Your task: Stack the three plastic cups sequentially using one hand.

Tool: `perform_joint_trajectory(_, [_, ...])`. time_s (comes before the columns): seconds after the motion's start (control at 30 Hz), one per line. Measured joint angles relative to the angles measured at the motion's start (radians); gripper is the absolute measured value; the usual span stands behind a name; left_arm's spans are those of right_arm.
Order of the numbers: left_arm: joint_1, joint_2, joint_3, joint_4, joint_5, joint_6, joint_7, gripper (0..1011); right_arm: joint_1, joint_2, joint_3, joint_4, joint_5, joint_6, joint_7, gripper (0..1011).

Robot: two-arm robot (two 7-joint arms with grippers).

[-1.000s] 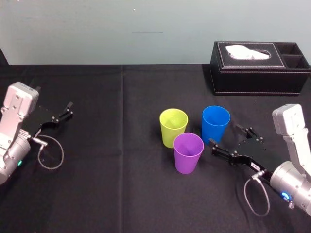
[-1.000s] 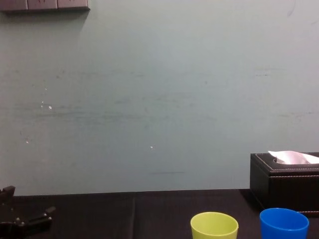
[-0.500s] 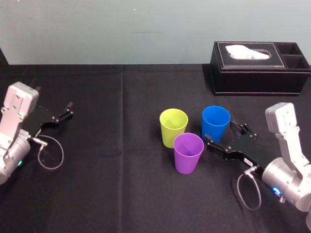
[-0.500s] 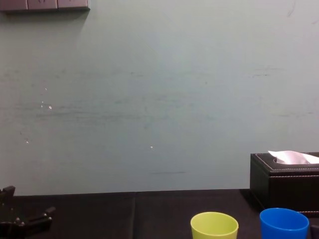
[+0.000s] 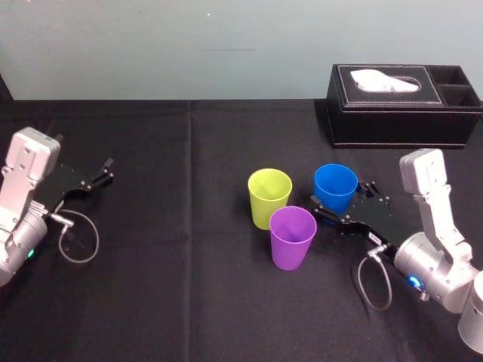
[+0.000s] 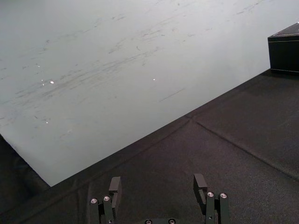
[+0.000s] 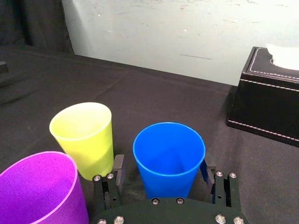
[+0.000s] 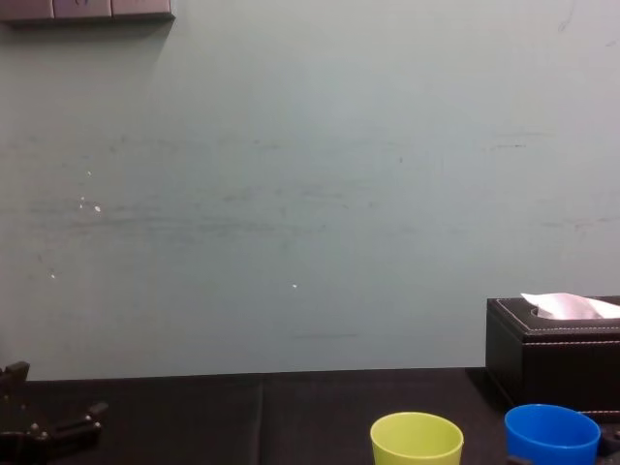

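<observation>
Cups stand upright close together on the black cloth-covered table (image 5: 189, 286): the smooth bright blue plastic tumbler (image 5: 335, 188) is farthest right, the yellow-green plastic tumbler (image 5: 269, 197) to its left, and the purple plastic tumbler (image 5: 292, 237) nearest the robot. The black right gripper (image 5: 343, 197) straddles the blue tumbler's lower wall, fingers spread on either side; they seem not to touch it. The left gripper (image 5: 102, 173) rests far left, fingers apart. A black tissue box (image 5: 400, 105) sits behind.
</observation>
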Motion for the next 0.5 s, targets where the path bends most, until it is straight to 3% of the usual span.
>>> perform_joint_trajectory(0.5, [0.000,0.000,0.000,0.000,0.000,0.000,0.000,1011,0.028,-0.046,0.018,0.052,-0.051,-0.033,0.000,1003])
